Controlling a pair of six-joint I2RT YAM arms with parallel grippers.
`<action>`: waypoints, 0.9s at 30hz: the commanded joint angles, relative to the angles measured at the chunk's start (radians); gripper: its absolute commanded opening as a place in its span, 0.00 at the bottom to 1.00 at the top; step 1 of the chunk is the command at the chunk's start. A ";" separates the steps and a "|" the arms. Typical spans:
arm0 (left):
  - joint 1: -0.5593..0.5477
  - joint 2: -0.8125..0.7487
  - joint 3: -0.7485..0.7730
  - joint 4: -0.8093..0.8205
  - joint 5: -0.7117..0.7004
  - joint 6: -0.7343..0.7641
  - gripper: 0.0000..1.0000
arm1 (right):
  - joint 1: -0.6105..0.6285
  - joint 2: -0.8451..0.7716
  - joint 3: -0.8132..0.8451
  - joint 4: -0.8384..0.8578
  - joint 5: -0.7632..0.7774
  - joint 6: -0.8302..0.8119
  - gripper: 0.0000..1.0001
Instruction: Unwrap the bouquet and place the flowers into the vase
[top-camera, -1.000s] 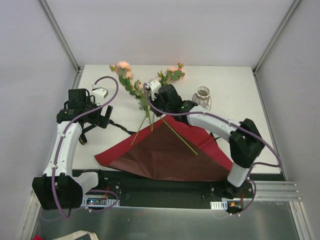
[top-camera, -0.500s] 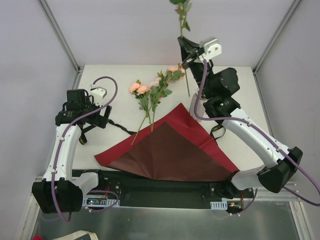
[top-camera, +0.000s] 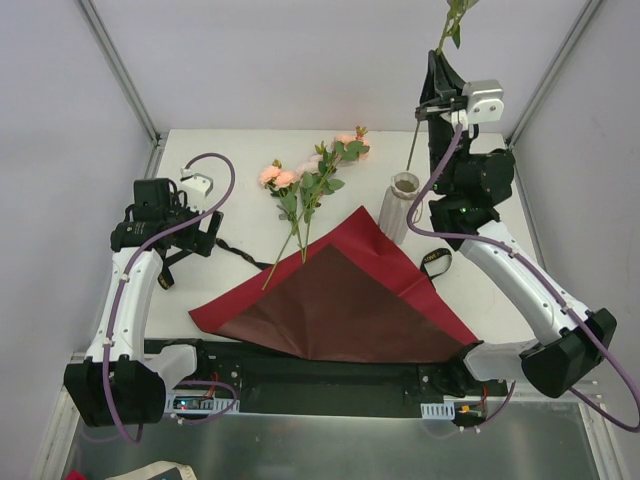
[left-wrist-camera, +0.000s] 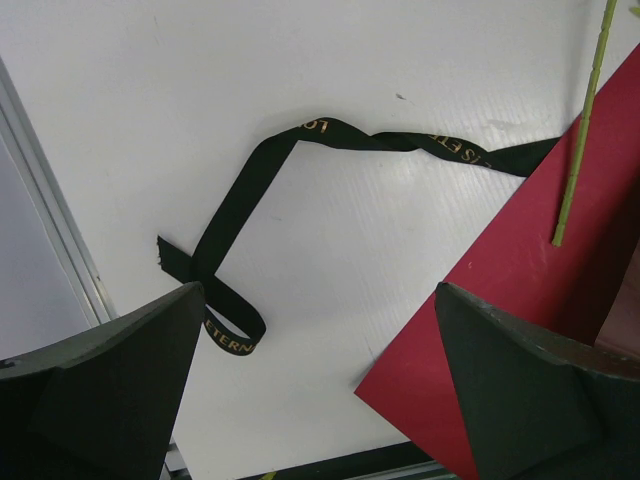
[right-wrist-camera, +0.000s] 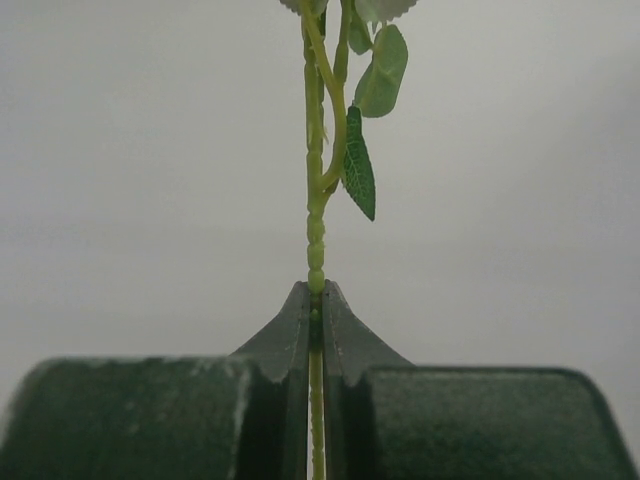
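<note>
The bouquet lies unwrapped. Its dark red paper (top-camera: 330, 295) is spread flat on the table, and several peach-pink flowers (top-camera: 305, 185) lie loose at the paper's far corner. My right gripper (top-camera: 436, 75) is raised high and shut on one flower's stem (right-wrist-camera: 316, 200), which hangs upright. The stem's lower end is just above the mouth of the ribbed whitish vase (top-camera: 398, 210). The held bloom is out of view above. My left gripper (top-camera: 188, 248) hovers open over the table at the left, nothing between its fingers, above the black ribbon (left-wrist-camera: 300, 150) and the paper's corner (left-wrist-camera: 520, 300).
The black ribbon (top-camera: 240, 255) trails from under the paper toward my left arm. A dark ribbon loop (top-camera: 437, 262) lies right of the paper below the vase. One loose stem (left-wrist-camera: 580, 130) rests on the paper's edge. Frame posts and walls close in the table.
My right gripper lifted one flower from the pile, then carried it rightward from above the back centre to over the vase. The left arm has not moved.
</note>
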 joint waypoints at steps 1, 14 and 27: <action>0.001 0.005 0.016 0.008 0.000 0.006 0.99 | -0.010 -0.048 -0.057 0.085 0.058 0.000 0.01; 0.003 -0.007 0.006 0.008 -0.008 0.021 0.99 | -0.027 -0.065 -0.281 0.026 0.190 0.081 0.01; 0.001 -0.010 0.005 0.008 -0.012 0.020 0.99 | 0.079 -0.252 -0.240 -0.436 0.293 0.316 0.57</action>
